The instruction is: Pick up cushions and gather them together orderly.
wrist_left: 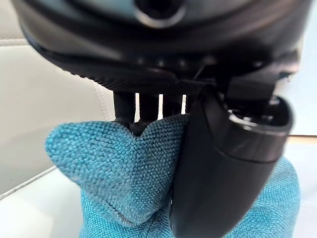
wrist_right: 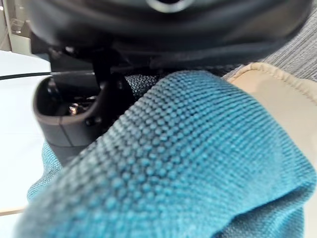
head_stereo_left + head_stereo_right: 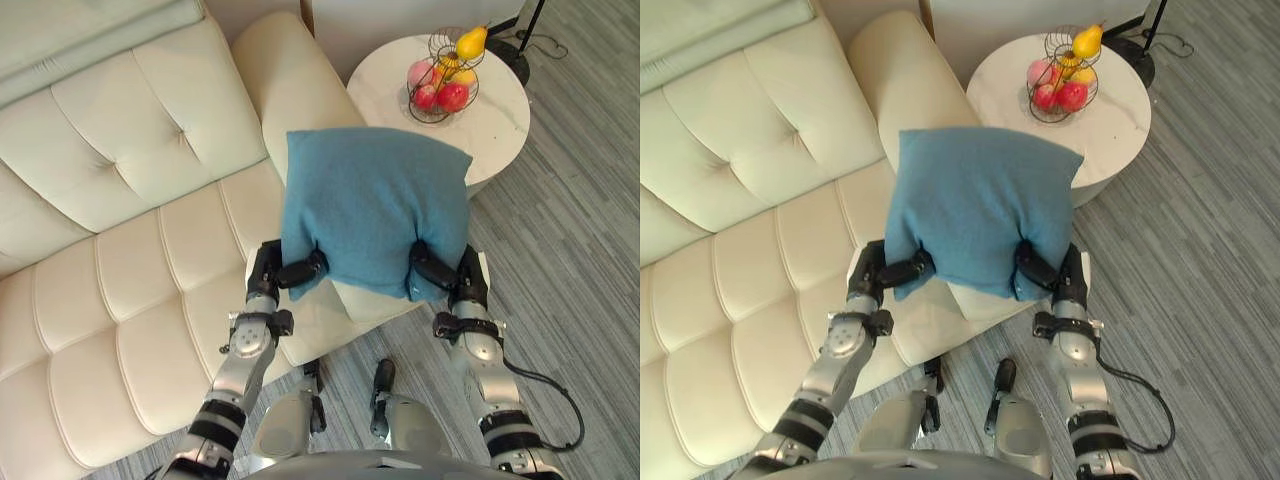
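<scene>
One cream tufted sofa (image 3: 120,200) across the left and far side. Much grey striped floor (image 3: 570,280) to the right. On that, far right, round white table (image 3: 500,120), just beside the sofa's arm.

Next in size, blue cushion (image 3: 375,200): hangs upright in the air over the sofa's right end, clear of the seat, caught between both hands at its near corners. Overlaps the table's near rim as seen from the head. Under its near edge, something pale and flat; cushion or seat, cannot tell.

On the table, wire basket (image 3: 443,75) with red, pink and yellow fruit.

Then left hand (image 3: 295,272): clamps the cushion's near left corner, thumb laid across the front, fingers behind the cloth, corner bunched between them. Lastly right hand (image 3: 435,272): grasps the near right corner the same way, thumb over the front, cloth pressed against the palm.
</scene>
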Tool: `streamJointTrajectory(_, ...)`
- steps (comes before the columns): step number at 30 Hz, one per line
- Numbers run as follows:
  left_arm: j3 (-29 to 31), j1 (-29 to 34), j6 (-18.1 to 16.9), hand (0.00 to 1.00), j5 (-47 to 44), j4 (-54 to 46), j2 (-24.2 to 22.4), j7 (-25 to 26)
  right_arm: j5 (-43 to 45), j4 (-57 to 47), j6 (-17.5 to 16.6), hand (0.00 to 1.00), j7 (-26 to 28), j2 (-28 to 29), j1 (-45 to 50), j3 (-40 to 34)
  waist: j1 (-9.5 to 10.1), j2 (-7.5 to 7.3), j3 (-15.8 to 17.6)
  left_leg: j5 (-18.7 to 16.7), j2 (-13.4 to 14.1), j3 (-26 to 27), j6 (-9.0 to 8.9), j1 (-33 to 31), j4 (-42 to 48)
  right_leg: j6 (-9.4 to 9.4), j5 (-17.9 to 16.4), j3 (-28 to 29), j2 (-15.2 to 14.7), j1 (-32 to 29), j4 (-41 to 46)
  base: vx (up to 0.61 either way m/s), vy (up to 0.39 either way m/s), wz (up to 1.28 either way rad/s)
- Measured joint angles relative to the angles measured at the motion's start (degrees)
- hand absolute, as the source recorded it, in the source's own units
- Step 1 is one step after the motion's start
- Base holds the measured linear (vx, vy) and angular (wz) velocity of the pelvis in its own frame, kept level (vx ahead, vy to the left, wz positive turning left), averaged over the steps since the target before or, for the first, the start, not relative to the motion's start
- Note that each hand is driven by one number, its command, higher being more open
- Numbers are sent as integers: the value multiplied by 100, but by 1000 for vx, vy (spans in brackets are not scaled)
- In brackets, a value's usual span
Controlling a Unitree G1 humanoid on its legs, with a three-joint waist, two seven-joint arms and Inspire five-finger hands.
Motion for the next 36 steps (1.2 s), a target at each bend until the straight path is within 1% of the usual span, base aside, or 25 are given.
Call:
streamJointTrajectory(5,-112,732,8,0,0,-528,-29,-87,-124,-320,23,0,109,128,715,-11,3,28,-302,-28,8,-9,-39,357,-97,0,-1,175,29,316,-49,17,-2,1)
streamJointTrajectory(7,-115,843,8,0,0,-559,-28,-108,-237,-320,62,0,126,196,800,-12,8,30,-397,-39,7,34,-45,444,-96,14,-10,208,7,377,-27,-15,12,-10)
streamJointTrajectory(10,-168,911,27,0,0,-640,-79,-119,-266,-332,122,0,122,216,932,-34,-15,12,-398,-199,-53,-46,-29,526,146,132,-352,137,-182,341,639,-58,5,17)
streamJointTrajectory(12,-265,916,28,0,0,-659,-135,-143,-270,-332,215,0,97,216,1080,-75,-30,12,-399,-549,-72,-295,31,405,739,228,-573,254,-319,192,1628,-117,-2,49)
streamJointTrajectory(13,-277,917,28,0,0,-669,-133,-143,-271,-333,215,0,92,219,1100,-75,-32,10,-405,-563,-72,-342,43,394,790,234,-578,317,-318,185,1715,-91,-2,62)
streamJointTrajectory(14,-291,923,27,0,0,-721,-126,-143,-272,-359,216,0,75,237,1130,-75,-27,-24,-441,-548,-91,-523,80,325,833,328,-681,624,-302,95,2017,-85,-19,79)
streamJointTrajectory(15,-288,925,26,0,-12,-773,-112,-141,-320,-440,216,0,47,261,1135,-92,-35,-103,-487,-466,-150,-637,162,202,834,311,-861,922,-309,-56,2377,-56,-42,100)
streamJointTrajectory(16,-289,944,26,0,-35,-817,-117,-141,-409,-513,216,0,21,286,1142,-112,-25,-165,-540,-363,-213,-769,192,108,835,296,-957,1048,-298,-77,2359,-38,-86,96)
streamJointTrajectory(17,-288,998,25,0,-42,-903,-123,-141,-470,-626,216,0,3,297,1138,-110,19,-204,-627,-221,-258,-908,102,-99,856,279,-1013,1097,-254,-28,1996,1,-84,71)
streamJointTrajectory(18,-288,1022,23,0,-43,-961,-124,-141,-496,-700,216,0,0,277,1129,-111,68,-197,-644,-148,-256,-945,78,-214,879,271,-1018,1071,-216,47,1692,-26,-121,62)
streamJointTrajectory(20,-291,1113,22,0,-46,-1080,-178,-140,-495,-893,217,0,-25,189,1117,-112,212,-40,-676,29,-104,-1296,-64,-593,973,174,-806,769,65,234,911,-76,-104,59)
streamJointTrajectory(21,-291,1134,23,0,-46,-1080,-176,-140,-495,-892,225,0,-26,195,1123,-109,235,-37,-674,63,-93,-1364,-108,-594,963,154,-788,717,98,277,868,-99,-90,67)
streamJointTrajectory(22,-293,1213,24,0,-50,-1085,-175,-140,-495,-893,227,0,-28,218,1157,-98,310,-39,-674,160,-52,-1513,-213,-591,947,112,-779,516,173,378,844,-116,-107,71)
streamJointTrajectory(23,-305,1272,24,0,-50,-1093,-176,-140,-497,-893,227,0,-29,216,1141,-108,303,-24,-670,371,-34,-1441,-331,-649,924,51,-795,318,200,404,881,-183,-112,107)
streamJointTrajectory(24,-333,1278,26,0,-62,-1100,-178,-141,-552,-891,227,0,-80,218,1125,-127,300,-25,-677,782,-36,-1243,-624,-709,682,-54,-770,68,138,377,894,-213,-66,89)
streamJointTrajectory(25,-338,1272,23,0,-68,-1110,-181,-141,-557,-896,229,0,-93,221,1108,-146,297,-46,-669,563,-9,-1040,-662,-751,727,-103,-747,-54,96,359,856,-187,-29,89)
streamJointTrajectory(26,-368,1264,25,0,-105,-1126,-185,-141,-554,-898,236,0,-115,236,1080,-188,283,-34,-676,33,126,-477,-358,-954,1334,-130,-686,-242,83,335,819,-118,-16,71)
streamJointTrajectory(27,-398,1254,25,0,-107,-1130,-194,-148,-552,-901,236,0,-156,241,1078,-200,267,-38,-673,-359,225,-153,-88,-1059,1912,-131,-655,-393,37,329,816,-72,-19,87)
streamJointTrajectory(28,-427,1253,25,0,-113,-1129,-219,-151,-547,-901,242,0,-184,242,1082,-231,234,-59,-661,-749,354,104,4,-1080,2469,-138,-637,-540,-56,329,841,-64,15,88)
streamJointTrajectory(30,-454,1247,25,0,-142,-1129,-256,-163,-546,-903,242,0,-197,234,1075,-280,127,-49,-676,-1181,696,418,-43,-921,3101,-77,-588,-807,-205,333,858,-51,88,78)
streamJointTrajectory(31,-486,1230,24,0,-197,-1127,-259,-163,-544,-903,242,0,-202,236,1079,-313,98,-30,-688,-1330,875,539,-67,-766,3160,-27,-558,-906,-277,334,863,-48,264,80)
streamJointTrajectory(32,-611,1217,24,0,-228,-1119,-260,-165,-545,-903,244,0,-203,247,1083,-451,43,49,-738,-1444,1068,599,-185,-445,2833,72,-502,-1095,-386,342,864,-42,312,78)
streamJointTrajectory(33,-692,1196,24,0,-233,-1091,-273,-167,-545,-903,249,0,-203,247,1082,-546,25,104,-774,-1476,984,565,-310,-313,2518,171,-451,-1173,-440,350,841,-26,311,74)
streamJointTrajectory(34,-745,1147,24,0,-235,-1046,-258,-168,-545,-903,258,0,-203,290,1083,-626,10,92,-777,-1478,884,543,-353,-281,2367,251,-402,-1241,-501,393,790,-29,280,62)
streamJointTrajectory(36,-811,1075,24,0,-278,-836,-182,-166,-546,-902,316,0,-205,536,1119,-756,3,-101,-892,-1362,430,434,-224,-210,2103,513,-235,-1408,-786,558,540,-2,336,60)
